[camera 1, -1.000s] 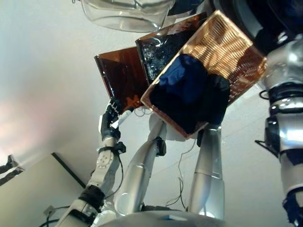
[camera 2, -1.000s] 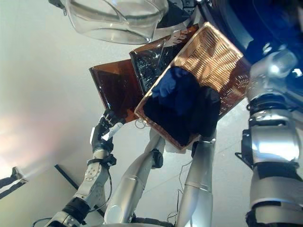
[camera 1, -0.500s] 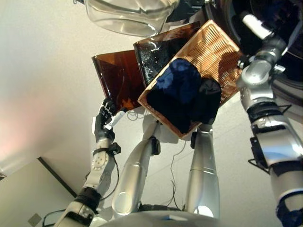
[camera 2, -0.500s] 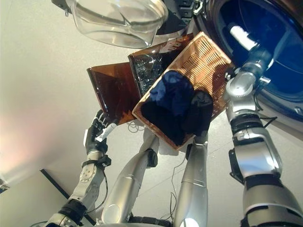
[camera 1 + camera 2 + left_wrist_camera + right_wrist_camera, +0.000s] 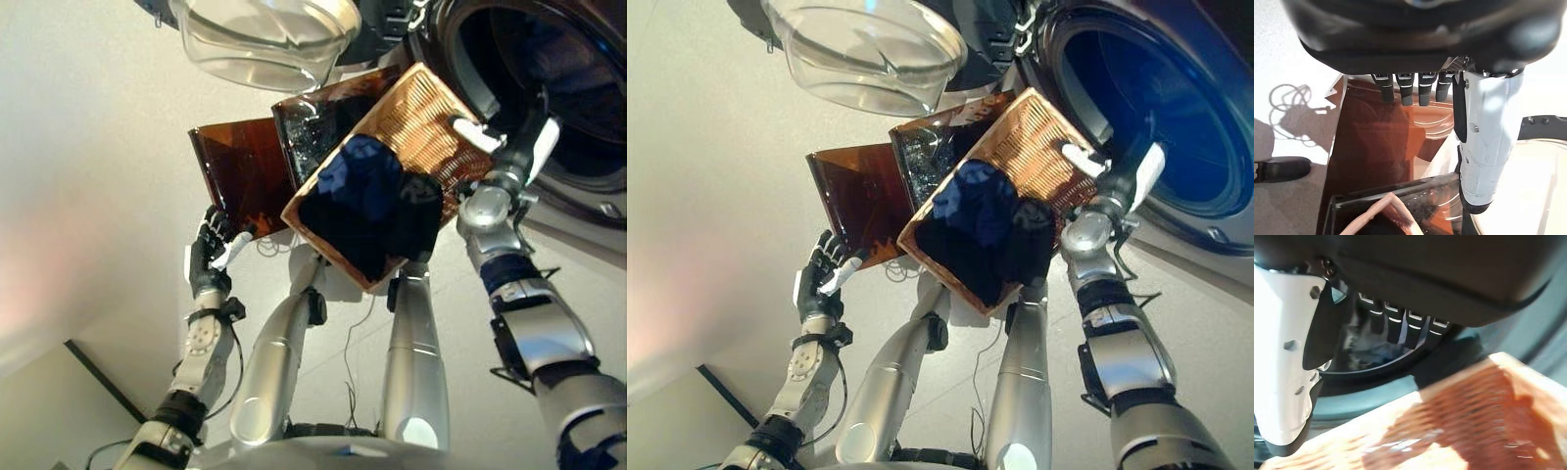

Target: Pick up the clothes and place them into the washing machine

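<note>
The wicker basket (image 5: 431,108) rests tilted near the dark brown box (image 5: 240,166) beside the washing machine (image 5: 588,196). A dark blue garment (image 5: 358,181) and a black garment (image 5: 416,215) lie in it. My right hand (image 5: 509,147) hovers open at the basket's rim, right before the machine's open drum; its wrist view shows relaxed fingers (image 5: 1393,320) holding nothing, with the wicker (image 5: 1449,421) and the drum (image 5: 1371,347) past them. My left hand (image 5: 209,250) is open beside the brown box, which also shows in its wrist view (image 5: 1371,142).
The machine's round glass door (image 5: 265,39) stands open above the box and basket. A second dark, glossy box (image 5: 318,122) sits between the brown box and the basket. Pale floor lies around them.
My right hand has drawn back out of the drum and down to the basket's rim. The left hand has barely moved. The camera has shifted a little.
</note>
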